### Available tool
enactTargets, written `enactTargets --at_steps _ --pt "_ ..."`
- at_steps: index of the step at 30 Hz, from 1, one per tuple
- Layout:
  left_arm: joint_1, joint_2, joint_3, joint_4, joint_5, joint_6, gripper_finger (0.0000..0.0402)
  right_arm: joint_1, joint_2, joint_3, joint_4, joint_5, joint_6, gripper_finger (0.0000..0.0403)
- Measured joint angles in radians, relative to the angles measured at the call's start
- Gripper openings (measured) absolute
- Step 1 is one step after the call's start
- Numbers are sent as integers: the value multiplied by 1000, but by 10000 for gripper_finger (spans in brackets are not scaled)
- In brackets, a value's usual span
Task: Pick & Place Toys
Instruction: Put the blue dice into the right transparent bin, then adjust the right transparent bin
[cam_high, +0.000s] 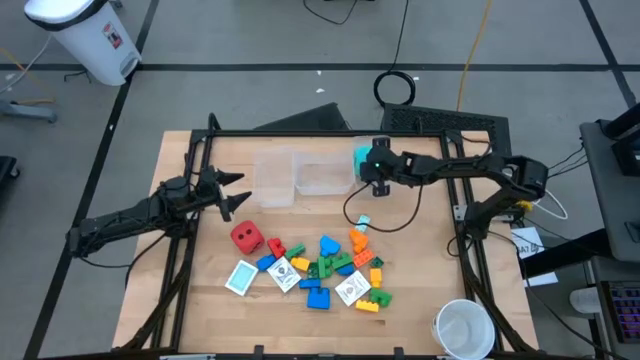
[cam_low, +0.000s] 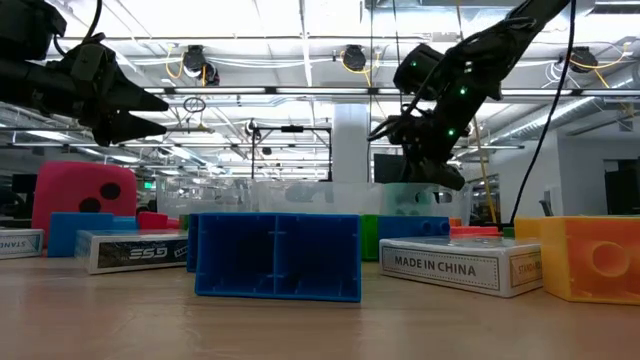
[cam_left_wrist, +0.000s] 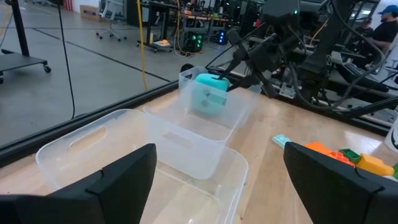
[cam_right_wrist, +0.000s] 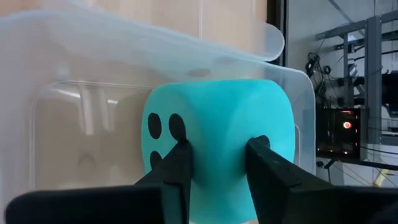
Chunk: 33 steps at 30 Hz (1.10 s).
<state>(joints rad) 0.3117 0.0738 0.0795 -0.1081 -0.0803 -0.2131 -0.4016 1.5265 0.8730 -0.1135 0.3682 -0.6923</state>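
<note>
My right gripper (cam_high: 372, 170) is against the cyan dotted die (cam_right_wrist: 217, 118) at the right end of a clear bin (cam_high: 322, 178), at about rim height. The die also shows in the left wrist view (cam_left_wrist: 208, 93). My left gripper (cam_high: 232, 195) is open and empty, left of a second clear bin (cam_high: 272, 180). The other toys lie on the table nearer the front: a red die (cam_high: 247, 237), white and teal cards (cam_high: 242, 277) and a heap of coloured bricks (cam_high: 335, 265). My right gripper presses its two fingertips on the near side of the cyan die, next to the face with black dots (cam_right_wrist: 163, 134). The fingers slant down from the table's right side. Whether the die rests on the bin's floor cannot be told.
The two clear bins stand side by side at the table's middle back. A white round cup (cam_high: 463, 328) stands at the front right corner. A black cable (cam_high: 385, 222) loops over the table between the bin and the bricks. Black frame rails (cam_high: 190, 190) edge the table.
</note>
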Motion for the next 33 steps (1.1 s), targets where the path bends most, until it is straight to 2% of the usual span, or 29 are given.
enactTargets --at_steps 5,12,16,26,33 --pt "0 0 0 0 0 0 356 12 0 -1 29 9 -2 146" --pt "0 0 0 0 0 0 356 24 0 -1 122 186 -34 227" --pt "0 0 0 0 0 0 356 24 0 -2 122 208 -29 254" --pt "0 0 0 0 0 0 356 98 -22 -12 77 266 55 267" --pt "0 0 0 0 0 0 356 178 -141 -12 -40 260 128 253"
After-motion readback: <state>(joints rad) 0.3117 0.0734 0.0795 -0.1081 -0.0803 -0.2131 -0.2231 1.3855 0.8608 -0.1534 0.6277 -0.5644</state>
